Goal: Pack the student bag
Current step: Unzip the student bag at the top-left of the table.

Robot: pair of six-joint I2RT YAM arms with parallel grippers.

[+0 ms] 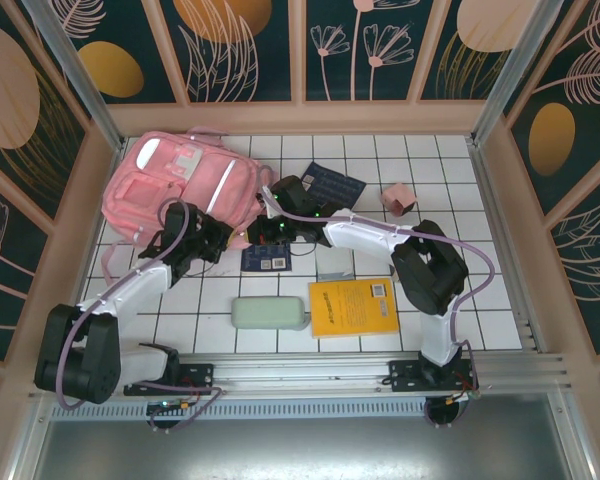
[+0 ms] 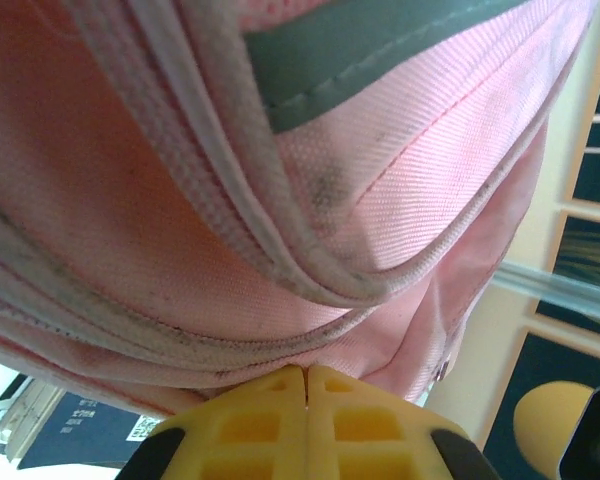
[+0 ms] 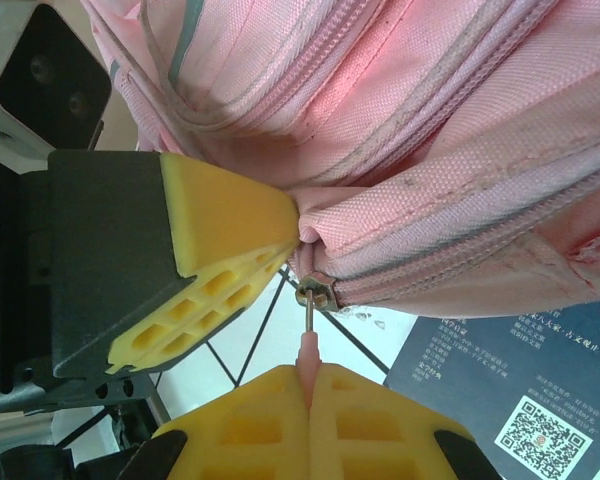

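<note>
**Bag not yet open; at least six items left to pack**

**Status.** The bag [image 1: 175,190] lies flat on the bench [image 1: 500,290], toward its far-left corner and front face up. The zip run seen in the right wrist view looks closed up to the slider. No item can be seen inside, though the interior is hidden. My judgement is that the work is at the opening stage: nothing is packed, and all loading and the closing of the zip remain.

**Grippers.** Both are at the bag's right edge.
- The left gripper [image 2: 307,378] has its jaws pressed together. Its tip sits against a seam of the bag, where the cloth puckers, so it appears to pinch a fold to steady the bag.
- The right gripper [image 3: 307,388] is clamped on the pink zip pull [image 3: 307,350], which hangs from the slider just below the bag's edge.

**Count, outward from the bag.**
- Bag: one.
- Dark booklets: two. One [image 1: 270,259] is just beside the bag's near-right corner. The other [image 1: 337,183] is to the bag's right, beyond the grippers.
- Green case [image 1: 270,313]: one, nearer than the bag and apart from it.
- Yellow book [image 1: 353,306]: one, right of the case and farther from the bag.
- Pale flat item: one, just behind the yellow book.
- Pink block [image 1: 397,199]: one, well to the bag's right.

That makes at least six loose items, all outside the bag.
</note>
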